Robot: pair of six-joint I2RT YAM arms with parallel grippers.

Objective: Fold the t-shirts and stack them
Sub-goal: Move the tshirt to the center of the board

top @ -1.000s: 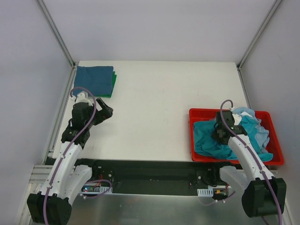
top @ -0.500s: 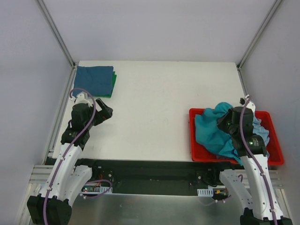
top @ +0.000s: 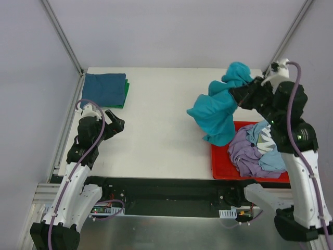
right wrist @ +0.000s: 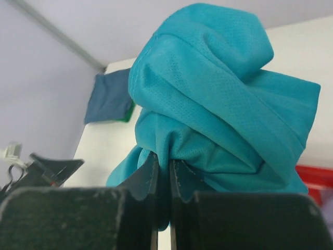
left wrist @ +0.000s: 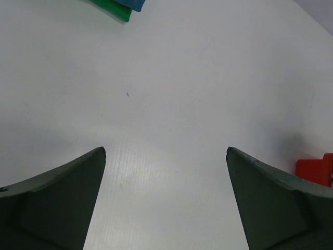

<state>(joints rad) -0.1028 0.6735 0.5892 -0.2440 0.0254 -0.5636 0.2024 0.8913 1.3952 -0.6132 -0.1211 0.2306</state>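
My right gripper (top: 237, 92) is shut on a teal t-shirt (top: 218, 104) and holds it bunched high above the table, left of the red bin (top: 222, 165). In the right wrist view the gripper (right wrist: 163, 162) pinches a fold of the teal t-shirt (right wrist: 218, 104). A lilac t-shirt (top: 248, 151) and light blue t-shirts (top: 270, 156) lie in the bin. A folded dark blue t-shirt (top: 105, 88) lies on a folded green one (top: 125, 96) at the far left corner. My left gripper (top: 115, 125) is open and empty above bare table in its wrist view (left wrist: 165, 156).
The white table (top: 166, 120) has metal frame posts (top: 62, 36) at its far corners. The red bin's corner shows in the left wrist view (left wrist: 316, 169). The stack's edge shows at the top of that view (left wrist: 117, 6) and far off in the right wrist view (right wrist: 110, 99).
My right arm has lifted the teal t-shirt out of the bin and swung it up and left over the table, uncovering the lilac and light blue shirts. The left arm has barely moved.
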